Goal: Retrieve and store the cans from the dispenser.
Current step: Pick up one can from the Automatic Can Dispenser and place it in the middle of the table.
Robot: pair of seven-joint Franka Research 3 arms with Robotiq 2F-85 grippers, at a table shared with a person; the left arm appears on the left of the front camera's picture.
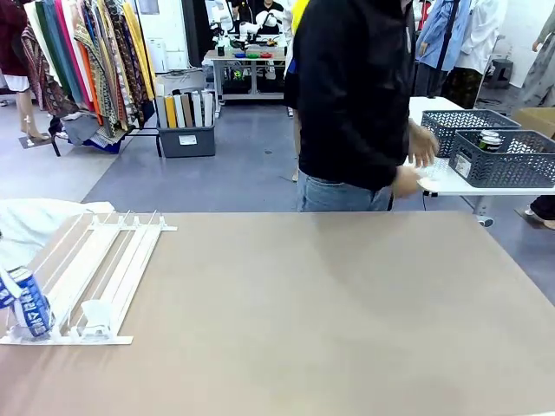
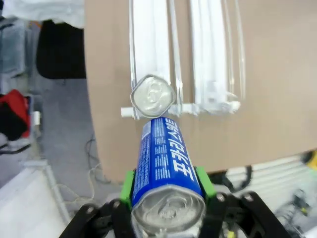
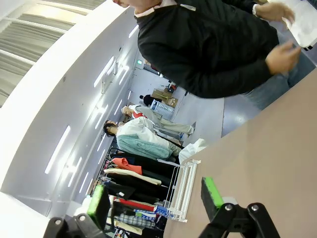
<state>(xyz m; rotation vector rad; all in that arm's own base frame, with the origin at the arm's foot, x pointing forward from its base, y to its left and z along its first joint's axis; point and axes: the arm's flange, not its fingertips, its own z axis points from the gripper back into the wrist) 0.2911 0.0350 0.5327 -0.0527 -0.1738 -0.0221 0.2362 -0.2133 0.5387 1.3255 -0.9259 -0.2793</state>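
My left gripper (image 2: 167,184) is shut on a blue can (image 2: 166,158) with white lettering, its green pads (image 2: 205,181) pressing on both sides. The can's silver top faces the camera and its far end points at the dispenser (image 2: 213,54). A second can (image 2: 152,96), seen from its silver top, stands at the low end of one lane. From the front, the white dispenser (image 1: 104,260) lies at the table's left with a blue can (image 1: 30,305) at its low end. My right gripper (image 3: 156,201) is open with nothing between its fingers, raised over the table.
A person in a black jacket (image 1: 351,95) stands at the far side, hands by a white side table. Two grey mesh baskets (image 1: 507,165) stand there, one with a can (image 1: 490,139) inside. The brown table (image 1: 347,321) stretches to the right of the dispenser.
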